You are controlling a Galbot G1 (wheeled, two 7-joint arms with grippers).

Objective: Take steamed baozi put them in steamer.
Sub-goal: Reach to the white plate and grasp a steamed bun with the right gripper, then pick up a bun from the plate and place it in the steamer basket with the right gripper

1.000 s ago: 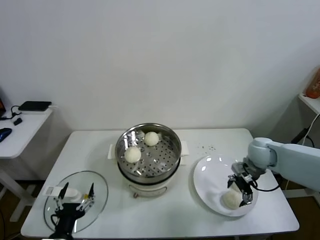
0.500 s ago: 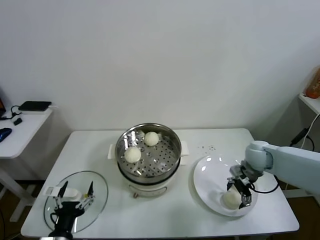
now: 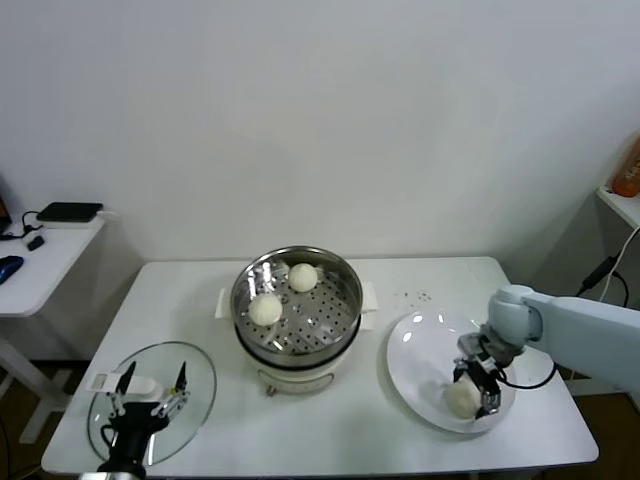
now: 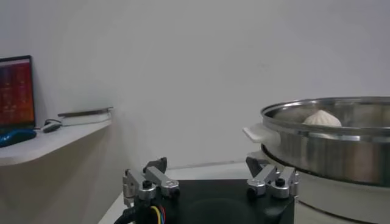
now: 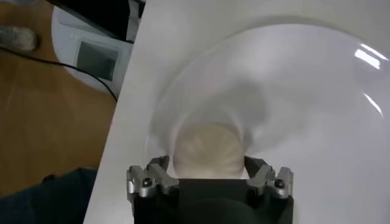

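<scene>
The steamer (image 3: 241,298) stands mid-table with two baozi on its perforated tray, one (image 3: 265,309) at the front left and one (image 3: 303,277) behind it. A third baozi (image 3: 459,401) lies on the white plate (image 3: 415,360) at the right. My right gripper (image 3: 472,392) is down on the plate, open, with a finger on each side of that baozi. In the right wrist view the baozi (image 5: 210,149) sits between the fingers of the right gripper (image 5: 207,164). My left gripper (image 3: 150,385) is parked open over the glass lid. A fourth baozi is not in view.
The round glass lid (image 3: 198,380) lies at the table's front left. The left wrist view shows the left gripper (image 4: 207,165), the steamer's wall (image 4: 329,143) and a baozi (image 4: 322,119) over its rim. A side table (image 3: 45,245) stands at the far left.
My right gripper has moved a little down over the plate, so its fingers now flank the baozi. The left arm and the steamer have not moved.
</scene>
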